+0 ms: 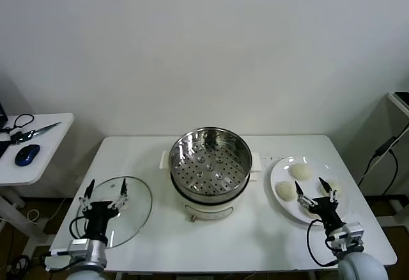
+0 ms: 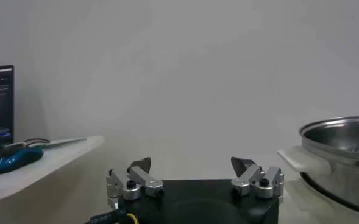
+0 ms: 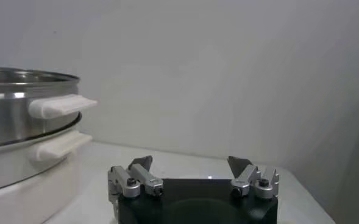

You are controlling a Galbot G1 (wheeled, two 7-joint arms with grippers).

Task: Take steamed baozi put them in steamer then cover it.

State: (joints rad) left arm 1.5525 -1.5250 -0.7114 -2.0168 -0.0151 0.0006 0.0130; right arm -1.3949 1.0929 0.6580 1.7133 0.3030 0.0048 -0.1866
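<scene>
The steamer (image 1: 209, 158), a shiny perforated steel basket on a white pot base, stands mid-table and holds nothing. It also shows in the left wrist view (image 2: 344, 152) and the right wrist view (image 3: 21, 115). Pale baozi lie on a white plate (image 1: 279, 170) at the right: one at the back (image 1: 301, 171), one nearer the steamer (image 1: 285, 190), and a third (image 1: 334, 188) partly hidden by my right gripper. My right gripper (image 1: 316, 189) (image 3: 190, 162) is open and empty above the plate's near side. My left gripper (image 1: 103, 194) (image 2: 192, 164) is open and empty above the glass lid (image 1: 131, 213).
The white table (image 1: 255, 241) carries the lid at the left, the steamer in the middle and the plate at the right. A side table (image 1: 45, 146) at the far left holds a blue mouse (image 1: 27, 155) and scissors (image 1: 35, 131). A cable hangs at the right.
</scene>
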